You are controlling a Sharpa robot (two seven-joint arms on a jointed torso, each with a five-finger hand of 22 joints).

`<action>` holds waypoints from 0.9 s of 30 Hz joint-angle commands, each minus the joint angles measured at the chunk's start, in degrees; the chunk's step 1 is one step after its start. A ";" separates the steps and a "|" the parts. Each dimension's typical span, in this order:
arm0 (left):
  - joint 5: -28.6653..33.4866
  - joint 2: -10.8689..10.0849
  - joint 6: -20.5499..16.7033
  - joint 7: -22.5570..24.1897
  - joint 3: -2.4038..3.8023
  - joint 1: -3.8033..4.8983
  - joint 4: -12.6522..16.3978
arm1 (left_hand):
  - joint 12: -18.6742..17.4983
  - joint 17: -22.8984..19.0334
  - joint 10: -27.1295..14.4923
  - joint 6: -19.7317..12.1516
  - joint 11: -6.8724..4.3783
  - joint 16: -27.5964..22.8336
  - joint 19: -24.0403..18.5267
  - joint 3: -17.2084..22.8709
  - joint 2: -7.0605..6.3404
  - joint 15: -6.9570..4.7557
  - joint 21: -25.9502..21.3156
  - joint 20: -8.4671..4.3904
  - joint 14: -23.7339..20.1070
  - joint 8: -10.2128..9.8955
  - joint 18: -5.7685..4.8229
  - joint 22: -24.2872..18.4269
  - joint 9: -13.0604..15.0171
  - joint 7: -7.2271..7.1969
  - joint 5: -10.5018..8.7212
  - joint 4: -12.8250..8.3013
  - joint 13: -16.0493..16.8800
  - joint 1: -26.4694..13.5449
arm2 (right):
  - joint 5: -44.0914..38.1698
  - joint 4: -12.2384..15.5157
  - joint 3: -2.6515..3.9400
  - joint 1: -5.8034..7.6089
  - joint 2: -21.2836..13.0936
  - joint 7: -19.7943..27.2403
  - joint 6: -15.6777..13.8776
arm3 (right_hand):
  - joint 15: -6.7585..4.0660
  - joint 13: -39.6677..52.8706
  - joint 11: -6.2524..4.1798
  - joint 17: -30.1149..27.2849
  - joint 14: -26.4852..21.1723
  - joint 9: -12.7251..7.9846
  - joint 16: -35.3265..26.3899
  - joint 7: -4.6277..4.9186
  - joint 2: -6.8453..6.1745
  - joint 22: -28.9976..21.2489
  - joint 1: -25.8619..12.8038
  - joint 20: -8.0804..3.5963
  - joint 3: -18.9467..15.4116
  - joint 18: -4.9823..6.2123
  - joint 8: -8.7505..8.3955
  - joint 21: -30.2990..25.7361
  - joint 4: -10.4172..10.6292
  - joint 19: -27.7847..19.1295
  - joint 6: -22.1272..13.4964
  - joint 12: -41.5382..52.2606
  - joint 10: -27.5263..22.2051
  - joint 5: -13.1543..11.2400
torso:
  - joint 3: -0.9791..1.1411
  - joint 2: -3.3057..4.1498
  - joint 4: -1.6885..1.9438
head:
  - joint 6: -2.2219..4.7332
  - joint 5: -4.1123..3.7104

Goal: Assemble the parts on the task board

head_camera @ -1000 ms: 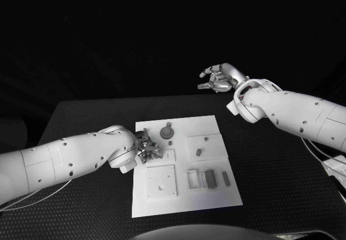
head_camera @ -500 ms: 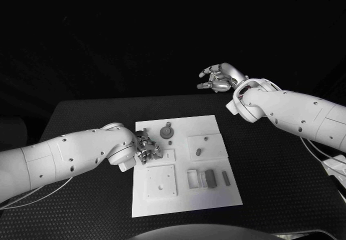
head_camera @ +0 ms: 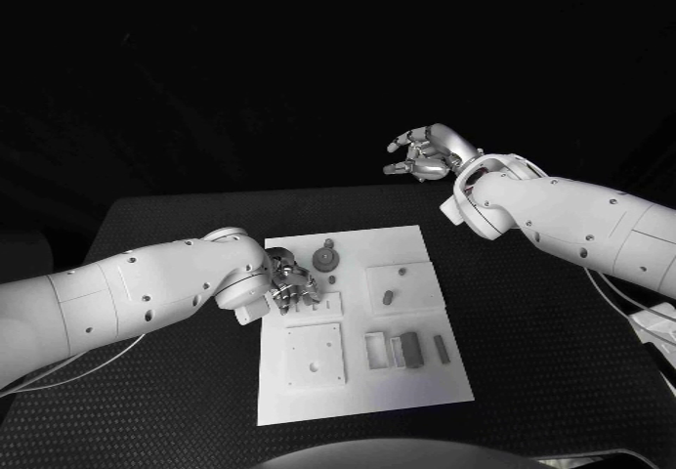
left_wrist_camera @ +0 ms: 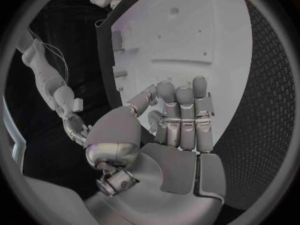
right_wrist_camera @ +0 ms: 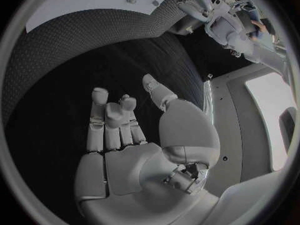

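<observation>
Task board (head_camera: 359, 332) mid-table, grey parts (head_camera: 410, 349) sitting in its near-right recess. Left hand (head_camera: 292, 288) over board's left edge, fingers curled, likely holding a part. Right hand (head_camera: 426, 156) parked far right off board, fingers loosely apart, empty.

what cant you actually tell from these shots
- Head view: the left hand covers the task board's left edge, so any contact with a part is hidden.
- Left wrist view: the fingers block the board beneath them.
- Head view: the small parts are too small to identify.
- Right hand hangs off the table, holding nothing.
</observation>
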 commanded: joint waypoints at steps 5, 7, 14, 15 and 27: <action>-2.10 0.99 5.91 -1.18 0.02 0.25 -0.50 | 0.51 -0.57 -1.00 6.11 -1.57 0.72 0.65 -0.01 0.81 -0.13 -0.43 -0.10 -0.46 0.35 0.85 0.33 0.46 -4.46 0.72 0.11 -0.14 0.10 | 0.01 -0.10 0.03 0.00 0.17 0.43 0.95 | 0.00 -0.10 1.64 0.03 -0.37 -0.06 -0.19 2.61 0.64 0.95 0.03 -0.04 0.04 0.47 -0.05 -0.39 -0.34 -0.48 3.05 0.28 -4.18 0.23 | -0.02 0.02 0.01 | -0.16 -0.06; -3.00 1.11 6.24 -1.18 0.02 0.28 -0.61 | 0.86 -1.13 -0.96 6.25 -1.64 1.39 0.78 -0.09 0.91 -0.19 -0.51 -0.17 -0.58 0.37 0.86 0.67 0.81 -4.54 1.69 0.05 -0.15 -0.23 | -0.02 -0.15 0.03 0.00 0.20 0.41 0.95 | 0.00 -0.11 1.64 0.03 -0.37 -0.06 -0.19 2.61 0.65 0.95 0.04 -0.04 0.04 0.47 -0.05 -0.39 -0.36 -0.48 3.05 0.29 -4.18 0.23 | 0.00 0.02 0.03 | -0.19 -0.09; -4.57 1.45 5.91 -1.45 0.01 0.36 -0.99 | 1.78 -2.10 -0.73 6.70 -1.85 2.91 1.19 -0.16 1.20 -0.33 -0.52 -0.31 -0.63 0.62 0.90 1.41 1.53 -4.78 3.82 0.01 -0.04 -0.90 | -0.06 -0.15 0.03 0.00 0.21 0.41 0.97 | 0.01 -0.11 1.64 0.03 -0.38 -0.07 -0.19 2.62 0.67 0.95 0.10 -0.04 0.04 0.47 -0.05 -0.40 -0.44 -0.49 3.04 0.31 -4.19 0.23 | -0.02 -0.01 0.07 | -0.31 -0.08; -4.69 1.46 5.74 -1.45 0.01 0.36 -0.99 | 1.88 -2.23 -0.75 6.72 -1.87 3.08 1.20 -0.13 1.23 -0.34 -0.54 -0.32 -0.66 0.63 0.90 1.50 1.61 -4.79 4.08 -0.03 -0.03 -0.95 | -0.08 -0.15 0.03 0.00 0.21 0.41 0.97 | 0.01 -0.11 1.64 0.03 -0.38 -0.07 -0.19 2.62 0.67 0.95 0.10 -0.04 0.04 0.47 -0.05 -0.40 -0.45 -0.49 3.04 0.31 -4.19 0.23 | -0.02 -0.01 0.07 | -0.31 -0.08; -5.53 1.77 4.42 -1.20 0.01 0.36 -1.17 | 3.37 -3.84 -0.63 7.22 -2.21 5.40 1.85 1.89 1.05 -0.58 -0.59 -0.53 -0.82 1.05 0.98 2.56 2.54 -5.16 4.28 0.11 0.06 -1.72 | -0.16 -0.12 0.03 -0.01 0.21 0.43 0.99 | 0.01 -0.13 1.65 0.03 -0.40 -0.08 -0.18 2.62 0.70 0.96 0.16 -0.03 0.03 0.47 -0.05 -0.41 -0.54 -0.50 3.04 0.33 -4.20 0.23 | -0.06 -0.01 0.07 | -0.31 -0.10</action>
